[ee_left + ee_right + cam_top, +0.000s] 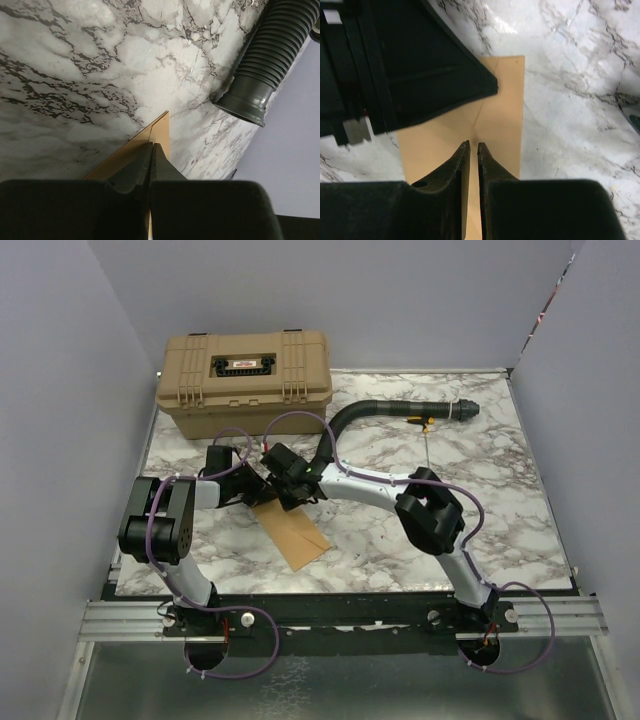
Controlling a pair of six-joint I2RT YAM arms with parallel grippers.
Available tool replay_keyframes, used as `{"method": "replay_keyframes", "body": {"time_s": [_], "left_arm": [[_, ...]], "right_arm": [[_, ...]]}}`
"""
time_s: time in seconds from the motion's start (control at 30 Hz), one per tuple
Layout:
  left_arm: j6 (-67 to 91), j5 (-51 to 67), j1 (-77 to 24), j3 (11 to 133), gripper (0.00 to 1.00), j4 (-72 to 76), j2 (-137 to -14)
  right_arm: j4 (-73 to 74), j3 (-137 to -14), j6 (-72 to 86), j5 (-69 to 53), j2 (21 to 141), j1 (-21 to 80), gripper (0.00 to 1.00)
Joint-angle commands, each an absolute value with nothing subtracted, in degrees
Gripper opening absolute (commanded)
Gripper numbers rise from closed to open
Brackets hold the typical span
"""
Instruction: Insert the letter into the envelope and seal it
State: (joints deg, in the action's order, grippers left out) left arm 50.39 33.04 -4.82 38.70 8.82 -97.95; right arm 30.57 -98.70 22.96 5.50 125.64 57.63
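One sheet shows on the marble table [470, 530]: the envelope [298, 535], orange-tan and flat. Its long axis runs on a slant from far-left to near-right. I see no separate letter in any view; I cannot tell whether it is inside.

Both my grippers meet over the envelope's far end, so neither arm is clearly nearer. My left gripper [258, 490] comes in from the left and my right gripper [290, 492] from the right.

From the left wrist, the left gripper [152, 147] has its jaws pressed together at the tips. A corner of the envelope [160, 131] lies just beyond them, and whether paper is pinched there I cannot tell. From the right wrist, the right gripper [473, 145] is closed to a thin slit above the envelope [502, 95]. This view shows the faint flap crease running toward my tips and the left gripper [435, 75] overlapping the paper's far corner. The overhead alone gives the slant.

My judgement: sealing turns on pressing along that crease.
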Motion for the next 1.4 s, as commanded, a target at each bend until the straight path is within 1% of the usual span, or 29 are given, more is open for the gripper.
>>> {"method": "replay_keyframes", "body": {"time_s": [0.0,0.17,0.3,0.4,0.57,0.73,1.13,1.37], "left_arm": [[49.8,30.3,-4.5,36.4,0.0,7.3,-100.3],[49.7,28.4,-4.5,35.3,0.0,5.6,-100.8],[50.1,27.9,-4.5,35.1,0.0,5.4,-101.5],[50.4,27.6,-4.5,35.4,0.0,5.4,-102.0],[50.5,27.0,-4.5,35.8,0.0,5.0,-102.5],[50.4,27.0,-4.5,36.0,0.0,4.6,-103.1],[50.3,26.4,-4.2,36.1,0.0,4.1,-103.3],[50.3,26.5,-4.0,36.4,0.0,4.0,-103.9]], "right_arm": [[29.8,-102.4,22.7,7.6,128.9,57.1,0.15],[33.0,-104.4,22.1,8.1,131.7,57.1,0.15],[33.4,-101.6,22.8,8.3,130.6,57.1,0.14],[32.9,-98.9,22.8,6.8,129.2,57.2,0.11],[33.7,-96.8,21.8,3.0,128.3,57.3,0.01],[33.5,-94.1,18.8,0.4,127.2,58.2,0.01],[35.5,-91.1,13.9,1.0,128.1,61.8,0.01],[35.7,-87.7,14.4,1.5,126.3,62.4,0.01]]}}
